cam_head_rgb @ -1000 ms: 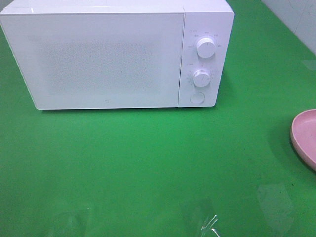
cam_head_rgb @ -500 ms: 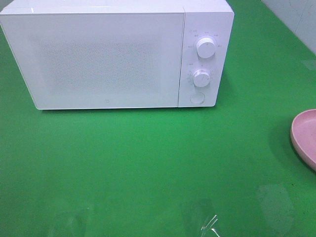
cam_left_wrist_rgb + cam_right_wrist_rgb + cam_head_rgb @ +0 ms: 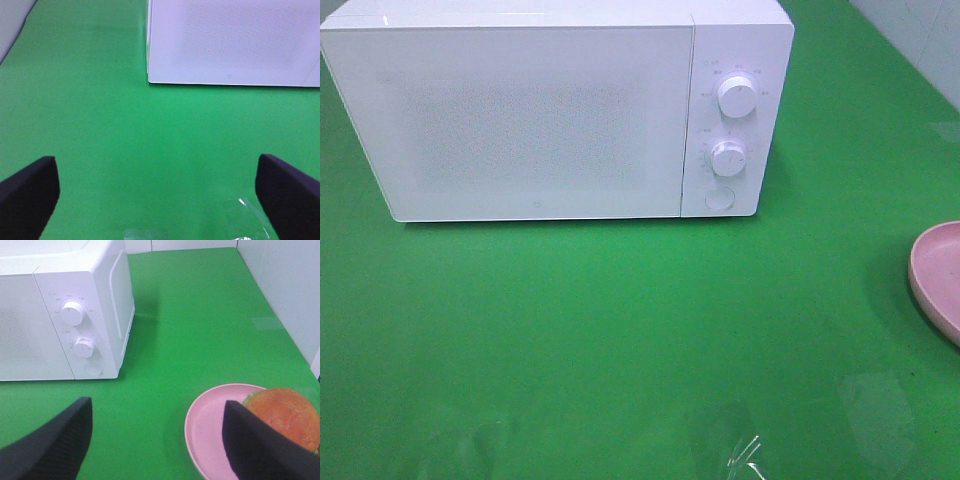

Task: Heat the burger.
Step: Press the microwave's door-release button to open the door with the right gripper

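The burger [image 3: 289, 415], with a golden-brown bun and a green lettuce edge, lies on the pink plate [image 3: 207, 427] in the right wrist view. My right gripper [image 3: 155, 445] is open above the green table. The white microwave [image 3: 555, 110] stands at the back with its door shut. My left gripper [image 3: 160, 200] is wide open over bare green cloth in front of the microwave [image 3: 232, 40], holding nothing. The high view shows only the plate's rim [image 3: 932, 275]. Neither gripper shows there.
Two white knobs [image 3: 736, 96] and a round button [image 3: 719, 199] sit on the microwave's right panel. A scrap of clear film [image 3: 748, 455] lies on the green table near the front edge. A pale wall [image 3: 285, 285] borders the table on the right.
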{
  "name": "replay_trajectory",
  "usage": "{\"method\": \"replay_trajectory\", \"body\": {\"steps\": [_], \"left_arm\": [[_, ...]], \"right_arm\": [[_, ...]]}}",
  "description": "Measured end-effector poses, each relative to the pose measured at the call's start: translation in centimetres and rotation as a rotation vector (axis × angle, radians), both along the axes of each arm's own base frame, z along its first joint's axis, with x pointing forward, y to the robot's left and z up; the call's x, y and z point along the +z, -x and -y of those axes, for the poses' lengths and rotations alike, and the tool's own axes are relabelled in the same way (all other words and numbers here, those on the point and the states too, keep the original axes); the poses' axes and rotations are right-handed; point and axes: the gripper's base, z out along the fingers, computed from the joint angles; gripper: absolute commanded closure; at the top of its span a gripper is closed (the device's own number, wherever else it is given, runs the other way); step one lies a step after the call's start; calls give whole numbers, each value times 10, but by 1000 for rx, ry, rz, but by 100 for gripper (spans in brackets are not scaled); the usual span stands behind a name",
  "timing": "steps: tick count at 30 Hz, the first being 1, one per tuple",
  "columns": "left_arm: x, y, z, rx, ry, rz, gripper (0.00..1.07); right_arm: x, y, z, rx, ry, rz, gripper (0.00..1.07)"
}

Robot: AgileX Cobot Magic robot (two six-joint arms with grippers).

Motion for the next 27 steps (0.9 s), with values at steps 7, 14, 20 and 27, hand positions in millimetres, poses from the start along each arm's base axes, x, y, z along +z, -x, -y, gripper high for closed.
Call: {"method": "replay_trajectory", "body": {"steps": [7, 14, 20, 27], "left_arm": [[0, 0, 0, 0, 0, 0, 7], [0, 0, 0, 0, 0, 0, 7], [0, 0, 0, 0, 0, 0, 7], [0, 0, 0, 0, 0, 0, 7]], "right_arm": [[1, -14, -1, 0, 1, -10, 34], [0, -39, -2, 1, 2, -37, 34], [-2, -60, -3, 2, 3, -59, 34], [-5, -83, -4, 3, 2, -40, 34]]}}
